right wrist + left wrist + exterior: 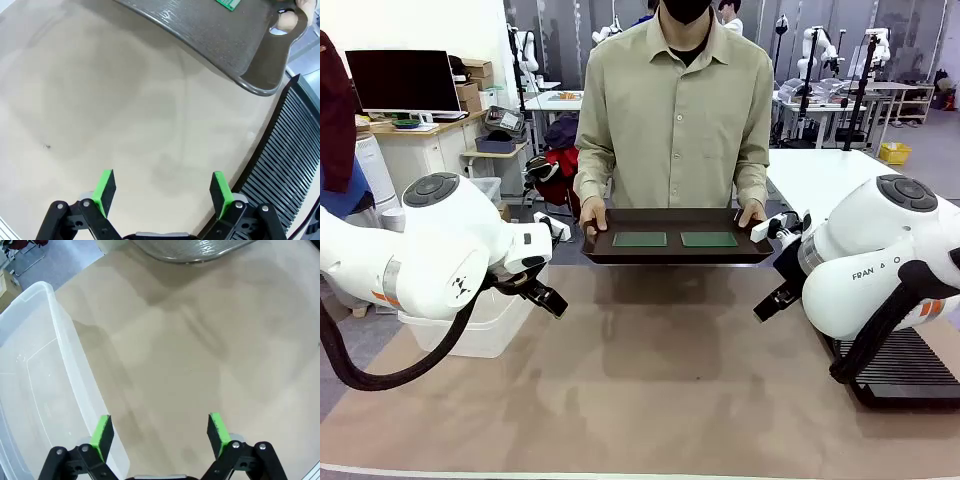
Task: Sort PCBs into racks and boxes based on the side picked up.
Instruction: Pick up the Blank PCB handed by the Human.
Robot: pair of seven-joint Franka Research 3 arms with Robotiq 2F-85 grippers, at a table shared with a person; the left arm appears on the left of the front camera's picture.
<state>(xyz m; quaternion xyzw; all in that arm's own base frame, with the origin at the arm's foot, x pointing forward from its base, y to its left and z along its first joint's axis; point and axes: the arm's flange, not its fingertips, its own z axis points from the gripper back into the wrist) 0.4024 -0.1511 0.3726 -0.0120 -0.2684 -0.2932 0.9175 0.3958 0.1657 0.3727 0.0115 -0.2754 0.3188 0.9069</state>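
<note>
Two green PCBs lie flat side by side on a dark brown tray that a person holds by both handles at the far edge of the table. One PCB's corner shows at the top of the right wrist view. My left gripper hangs open over the table beside the clear box, holding nothing. Open as well, with nothing between its fingers, my right gripper hovers near the black slotted rack.
The tan table mat lies bare between the two arms. The tray's underside hangs above the mat's far part. The person's thumb rests in a tray handle. Desks and other equipment stand far behind.
</note>
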